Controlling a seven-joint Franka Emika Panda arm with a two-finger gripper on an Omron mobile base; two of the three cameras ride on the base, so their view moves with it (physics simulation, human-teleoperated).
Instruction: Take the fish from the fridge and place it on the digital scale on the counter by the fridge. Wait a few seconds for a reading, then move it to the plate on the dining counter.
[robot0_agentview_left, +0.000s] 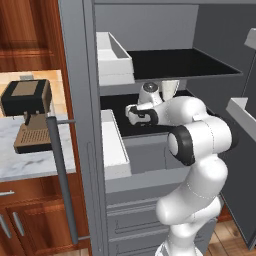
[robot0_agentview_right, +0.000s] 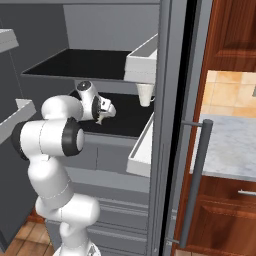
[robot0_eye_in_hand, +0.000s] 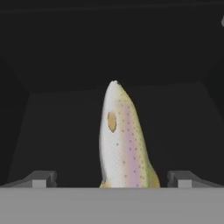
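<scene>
**kitchenbot_fan:** So where's the fish (robot0_eye_in_hand: 122, 140) right now? Looks like the arm is reaching deep into the fridge (robot0_agentview_left: 85, 125).

**panda_wrangler:** Yep, it's lying on the dark middle shelf (robot0_agentview_right: 127, 117) inside the fridge, below the upper shelf with the white bin (robot0_agentview_left: 114, 59). In the hand view it sits dead centre between the two finger tips (robot0_eye_in_hand: 41, 179), running away from the camera with one end pointing at the far wall. The end effector (robot0_eye_in_hand: 113, 180) is spread as wide as it goes and has nothing in it. The tips flank the fish with clear gaps on either side, no contact that I can see.

**kitchenbot_fan:** How do you reckon it'll handle?

**panda_wrangler:** My guess: light, smooth-skinned and rounded, so slippery. The body tapers, so a pinch near either end would likely squirt it out. I'd close across the thick middle, just behind the orange spot, where the flanks are closest to parallel. It's probably a bit soft too, so a squeeze should seat rather than crush it.

**kitchenbot_fan:** Anything in the way?

**panda_wrangler:** There's a white cup (robot0_agentview_right: 145, 93) on the same shelf, off to the right, well apart from the wrist. The worktop (robot0_agentview_left: 30, 162) with the coffee machine (robot0_agentview_left: 27, 117) is left of the fridge.
</scene>
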